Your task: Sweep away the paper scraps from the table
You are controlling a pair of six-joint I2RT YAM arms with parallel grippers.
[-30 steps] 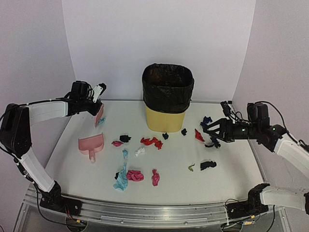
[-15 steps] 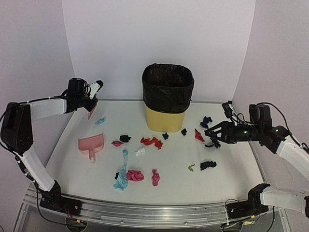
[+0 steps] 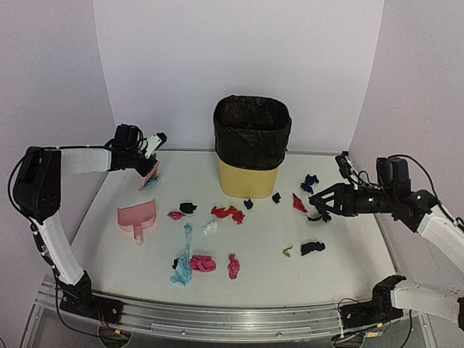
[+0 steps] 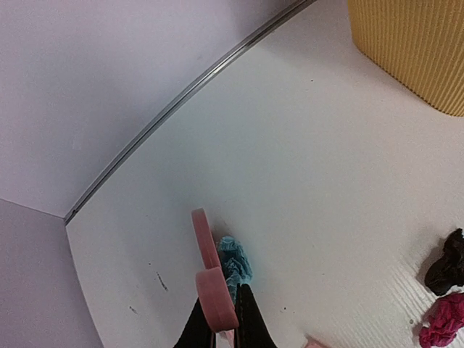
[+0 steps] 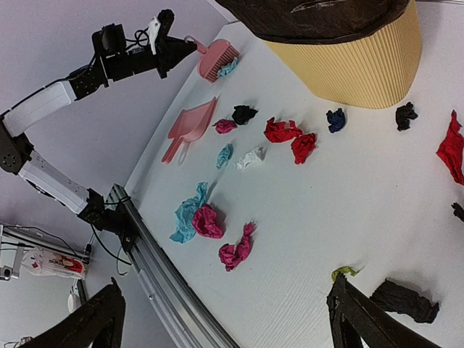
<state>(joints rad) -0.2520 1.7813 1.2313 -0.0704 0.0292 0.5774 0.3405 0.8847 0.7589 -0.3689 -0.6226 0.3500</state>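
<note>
- Left gripper: clamped on the handle of a pink brush, at about 10 o'clock on the table in the top view, near the back wall.
- In the left wrist view the two dark fingers pinch the brush handle from both sides.
- A light-blue scrap lies right against the brush. Cannot tell whether the bristles press on it.
- Right gripper: jaws spread wide, nothing between them, hanging above the table at about 3 o'clock.
- Paper scraps: all on the table, spread from the centre towards 6 o'clock, with a smaller group at 2–3 o'clock close to the right gripper.
- Red scrap and navy scrap lie just at 9–11 o'clock of the right gripper; black scrap lies towards 6 o'clock of it.
- Pink dustpan: flat on the table at about 9 o'clock, with no scraps visible in it.
- Yellow bin with black liner: upright at 12 o'clock, a few scraps near its base.
</note>
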